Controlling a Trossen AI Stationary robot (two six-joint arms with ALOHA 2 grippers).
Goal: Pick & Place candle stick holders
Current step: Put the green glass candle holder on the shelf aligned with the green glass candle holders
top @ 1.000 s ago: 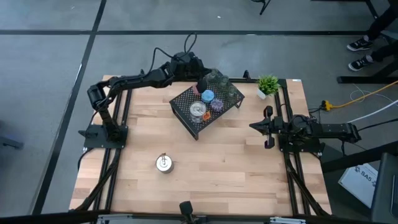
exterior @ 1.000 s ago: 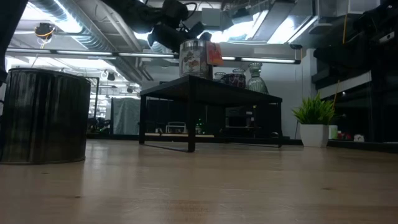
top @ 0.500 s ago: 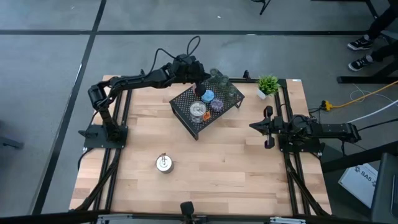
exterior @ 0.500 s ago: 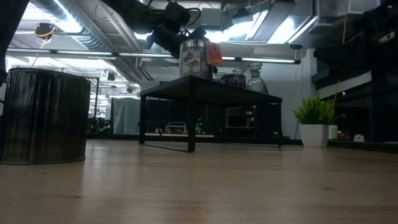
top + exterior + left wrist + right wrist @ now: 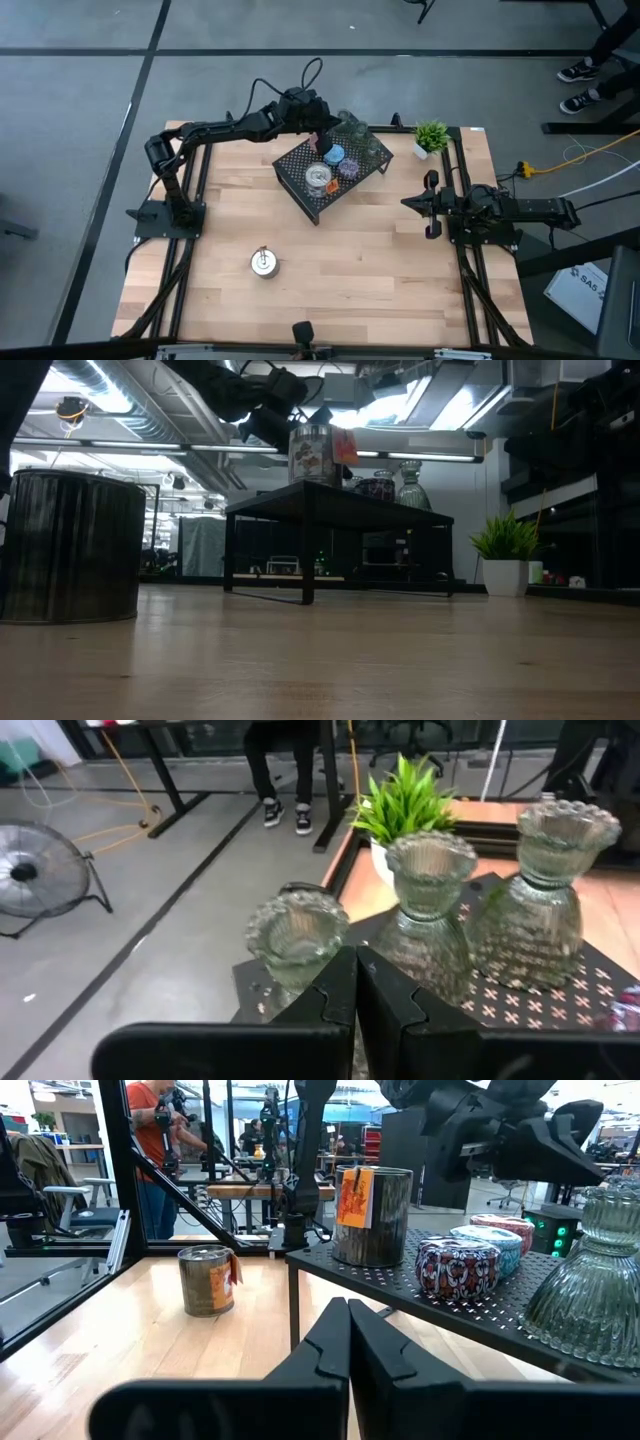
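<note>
Wooden table [image 5: 350, 270] carries one silver holder [image 5: 263, 262] alone near my edge; I see the right gripper [image 5: 430, 203] idle at the right rail, jaws closed on nothing; farther back, the black mesh rack [image 5: 300, 190] bears a second silver holder [image 5: 317, 177], purple [image 5: 348, 169], blue [image 5: 334, 154] and pink cups [image 5: 324, 145]; three green glass holders [image 5: 430, 905] line its far edge; the left gripper [image 5: 322, 138] hovers there, jaws shut, empty; potted plant [image 5: 431, 136] beyond.
</note>
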